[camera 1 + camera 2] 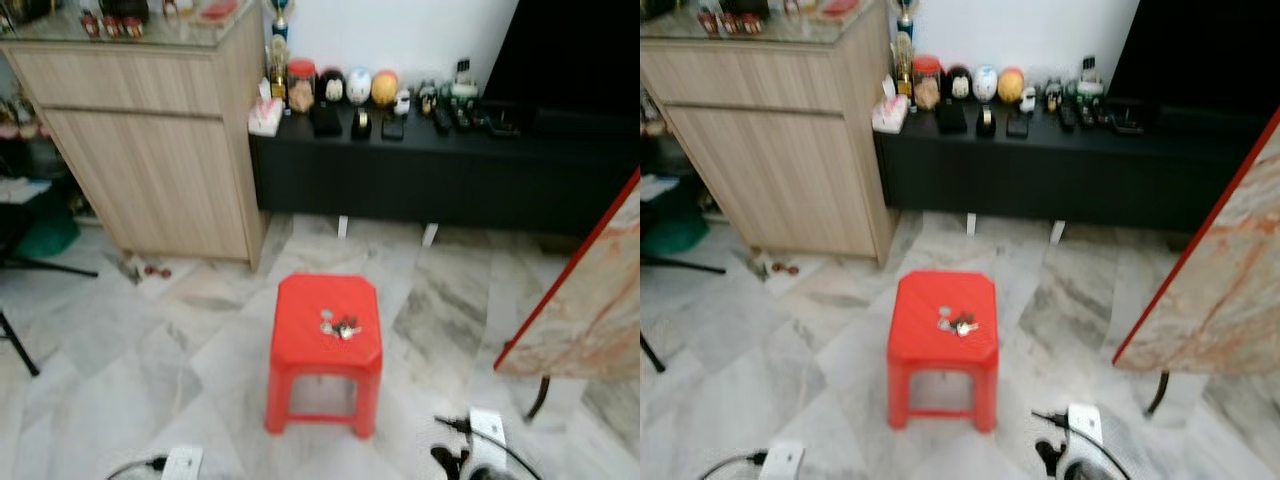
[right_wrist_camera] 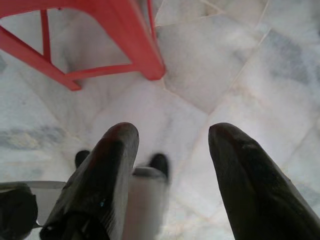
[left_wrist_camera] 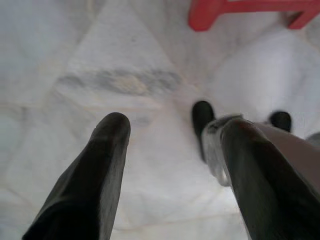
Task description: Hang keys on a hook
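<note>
The keys point(image 1: 342, 327) on the red stool point(image 1: 326, 345) are too small and soft to count or to tell apart from whatever ring holds them. The items along the black low cabinet point(image 1: 1060, 170) (jars, round things, small dark boxes) are too blurred to name, and the marble-patterned panel point(image 1: 590, 300) is cut off by the picture's right edge. In the wrist views the stool shows as legs alone point(image 2: 145, 45), its seat cropped away.
</note>
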Motion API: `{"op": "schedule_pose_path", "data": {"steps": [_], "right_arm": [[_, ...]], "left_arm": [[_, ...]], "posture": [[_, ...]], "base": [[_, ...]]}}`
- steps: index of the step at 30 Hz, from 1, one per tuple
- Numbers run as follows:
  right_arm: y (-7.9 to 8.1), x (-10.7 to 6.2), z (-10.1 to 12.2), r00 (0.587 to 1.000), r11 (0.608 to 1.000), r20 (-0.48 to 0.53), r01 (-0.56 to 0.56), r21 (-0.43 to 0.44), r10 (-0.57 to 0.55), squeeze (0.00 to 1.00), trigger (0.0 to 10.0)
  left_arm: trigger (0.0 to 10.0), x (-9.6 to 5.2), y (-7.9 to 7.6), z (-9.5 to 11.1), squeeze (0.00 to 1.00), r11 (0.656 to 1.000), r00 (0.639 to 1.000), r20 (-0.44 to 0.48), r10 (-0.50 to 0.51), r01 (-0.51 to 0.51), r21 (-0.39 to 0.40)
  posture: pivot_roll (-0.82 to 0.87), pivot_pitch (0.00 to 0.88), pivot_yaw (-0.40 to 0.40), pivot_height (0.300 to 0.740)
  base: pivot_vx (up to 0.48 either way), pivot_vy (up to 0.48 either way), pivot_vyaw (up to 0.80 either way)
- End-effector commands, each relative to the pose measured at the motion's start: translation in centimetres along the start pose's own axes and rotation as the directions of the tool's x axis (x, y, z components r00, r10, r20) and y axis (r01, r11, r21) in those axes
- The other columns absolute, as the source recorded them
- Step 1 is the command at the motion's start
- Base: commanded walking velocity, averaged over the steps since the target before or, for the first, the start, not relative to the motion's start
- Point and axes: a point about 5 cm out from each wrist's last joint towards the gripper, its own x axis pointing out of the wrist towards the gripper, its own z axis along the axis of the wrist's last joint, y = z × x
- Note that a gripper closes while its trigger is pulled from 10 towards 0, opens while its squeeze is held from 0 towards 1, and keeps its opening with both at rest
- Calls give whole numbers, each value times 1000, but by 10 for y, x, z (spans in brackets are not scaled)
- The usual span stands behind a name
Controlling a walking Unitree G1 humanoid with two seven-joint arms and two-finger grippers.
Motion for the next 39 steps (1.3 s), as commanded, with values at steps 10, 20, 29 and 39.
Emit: {"op": "schedule_pose_path", "data": {"steps": [10,20,29,39], "right_arm": [[-8,-2,-2,1000,1000,-3,18,-2,-18,0,10000],[-9,-2,-2,1000,1000,8,23,3,-23,0,10000],[-9,-2,-1,1000,1000,21,22,-20,-22,0,10000],[-5,-2,-4,1000,1000,23,3,30,-4,0,10000]], "left_arm": [[10000,0,-8,-4,0,1000,1000,-19,-19,19,17],[10000,0,-9,-4,0,1000,1000,-14,-26,26,5],[10000,0,-7,-5,0,1000,1000,-9,-11,11,9],[10000,-1,-4,-7,0,999,999,-31,-16,18,41]], "posture": [[-93,38,-41,740],[-96,28,-41,740],[-101,8,-35,740],[-105,15,-21,740]], "base": [[0,159,0],[0,0,0],[121,0,0],[313,0,288]]}}
